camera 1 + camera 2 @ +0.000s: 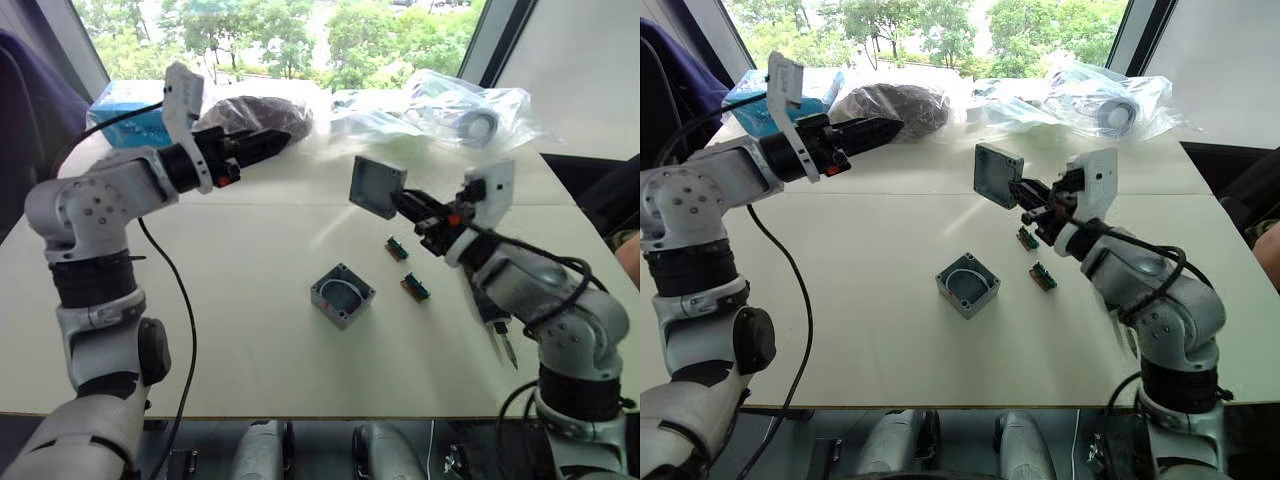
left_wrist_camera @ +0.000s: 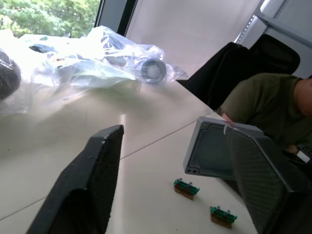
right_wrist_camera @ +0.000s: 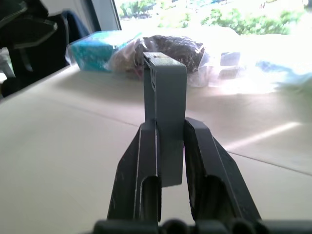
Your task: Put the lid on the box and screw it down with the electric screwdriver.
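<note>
The right claw [image 1: 1025, 193] was up in the air over the white table [image 1: 870, 290]. Its two black fingers [image 3: 146, 161] were pressed on both sides of the lid [image 1: 997, 173], so the lid was held tight between them. The lid stood on its edge (its hollow inside faced sideways, toward the robot) and touched nothing but the fingers.

Below that claw and a little toward the robot sat the box [image 1: 968, 285]. It was flat on the table with its open side up, well apart from the lid. Two small green parts [image 1: 1028, 238] lay on the table just under the claw, beside the box.

The electric screwdriver [image 1: 500, 335] lay on the table behind the right claw, partly hidden by the right arm, with its thin tip pointing toward the robot.

The left claw [image 1: 268, 142] was held up too, far across the table from the right claw. Its fingers [image 2: 87, 185] were spread wide apart and held nothing. Past it lay a dark bag [image 1: 890, 102], a blue packet [image 1: 750, 105] and clear plastic bags [image 1: 1100, 100].
</note>
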